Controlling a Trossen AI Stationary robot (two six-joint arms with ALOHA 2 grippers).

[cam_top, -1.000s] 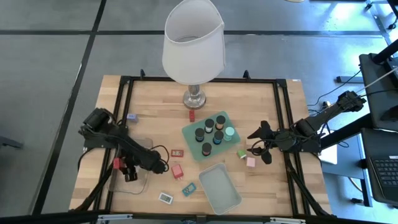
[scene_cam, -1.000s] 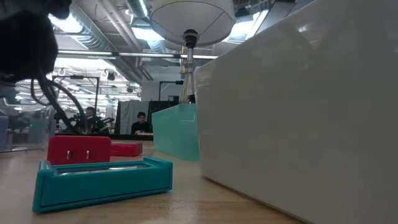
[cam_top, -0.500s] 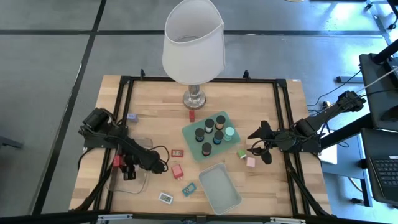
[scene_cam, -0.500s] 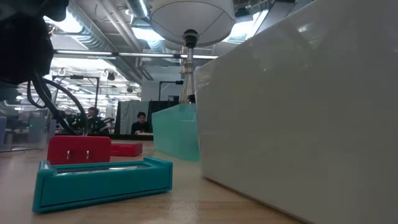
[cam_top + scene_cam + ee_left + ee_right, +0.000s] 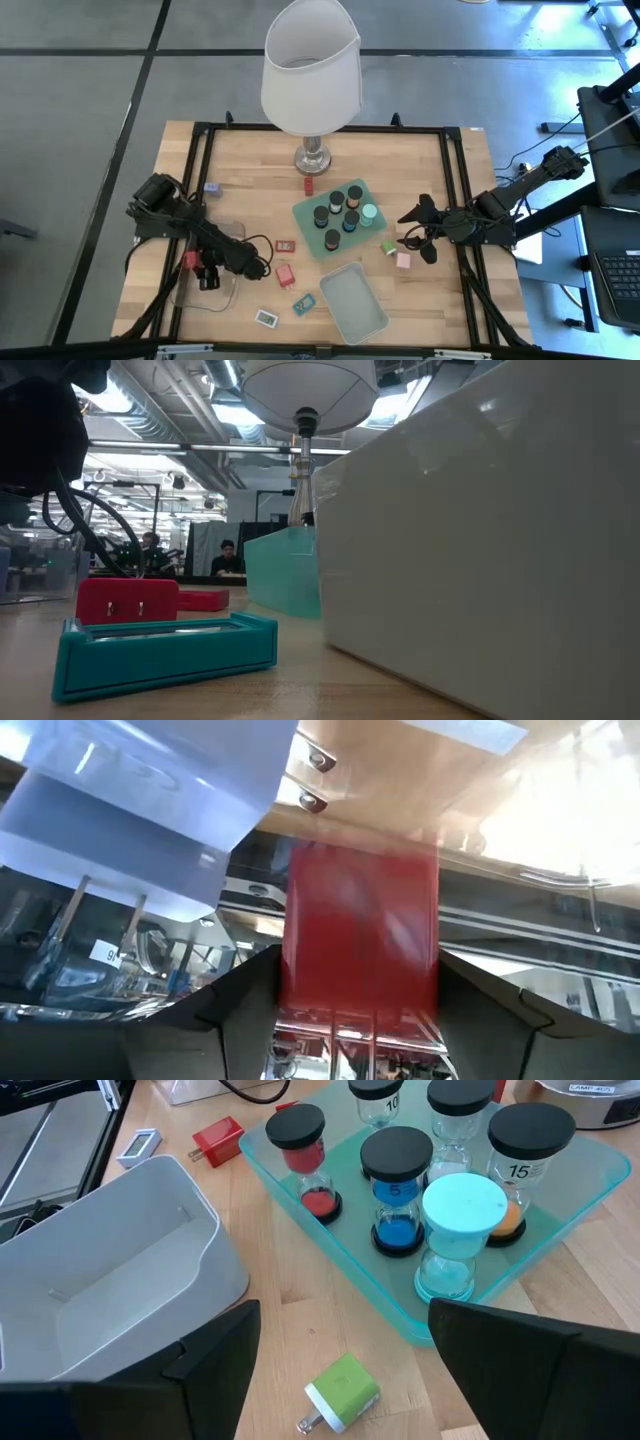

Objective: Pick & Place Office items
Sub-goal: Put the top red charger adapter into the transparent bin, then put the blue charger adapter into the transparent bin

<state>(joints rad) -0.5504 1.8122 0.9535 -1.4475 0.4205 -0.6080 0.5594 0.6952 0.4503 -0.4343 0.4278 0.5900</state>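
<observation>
My left gripper (image 5: 202,270) is over the clear bin (image 5: 228,290) near the table's left side, shut on a red block (image 5: 187,260). My right gripper (image 5: 420,228) waits open at the right, beside a green block (image 5: 388,246) and a pink block (image 5: 403,260). Short timers with black and mint tops stand in the mint tray (image 5: 305,212). On the wood lie a lavender block (image 5: 212,187), a small red block (image 5: 309,185), a flat red rectangle (image 5: 285,244), a red block (image 5: 286,274), a teal rectangle (image 5: 305,304) and a white rectangle (image 5: 266,317). My left gripper pinches the red block (image 5: 360,920) between its two fingers (image 5: 245,1005), one on each side face. The block sticks out ahead of the fingertips. It sits inside the outline of the clear bin (image 5: 140,810); whether it touches the bin's floor I cannot tell.
A white-shaded lamp (image 5: 310,70) stands at the table's far middle. A pale empty tray (image 5: 353,300) lies near the front edge and fills the low view's right (image 5: 480,540). A black frame runs along the table's sides. People sit far off in the room (image 5: 228,558).
My left gripper has crept slightly toward the table's far edge over the clear bin, the red block still between its fingers.
</observation>
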